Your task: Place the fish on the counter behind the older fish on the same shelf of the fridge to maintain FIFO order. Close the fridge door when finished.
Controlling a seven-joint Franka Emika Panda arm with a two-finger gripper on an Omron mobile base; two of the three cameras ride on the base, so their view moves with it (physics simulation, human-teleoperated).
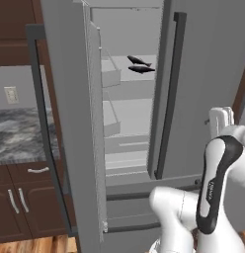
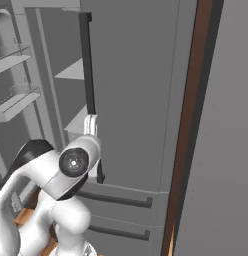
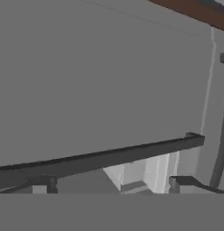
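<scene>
The fridge point(image 1: 203, 74) stands with its left door point(image 1: 70, 123) swung wide open and its right door shut. The pale interior is exposed, with door bins and several shelf levels on show.

The open door is the largest item left to handle. It looks rigid and fairly heavy and turns on a hinge, so in my judgement it calls for a steady push on its flat panel or a pull on its long dark bar handle point(image 1: 43, 123). The handle is stiff, narrow and smooth, and offers the surest hold.

The counter point(image 1: 20, 136) lies to the left of the fridge, partly masked by the open door. On the part in view no fish is seen.

The shelf point(image 1: 134, 78) in the upper interior carries both fish. One fish point(image 1: 138, 61) lies behind, and the older fish point(image 1: 142, 69) lies nearer the front edge. They lie close together, and contact cannot be confirmed. Both are small, light and probably slick. If either needs moving, the mid-body is the best place to grip.

The gripper point(image 3: 112, 182) is empty, its jaws spread wide. It points at the shut right door, with the handle point(image 3: 100, 160) of that door crossing just ahead of the fingertips.
</scene>
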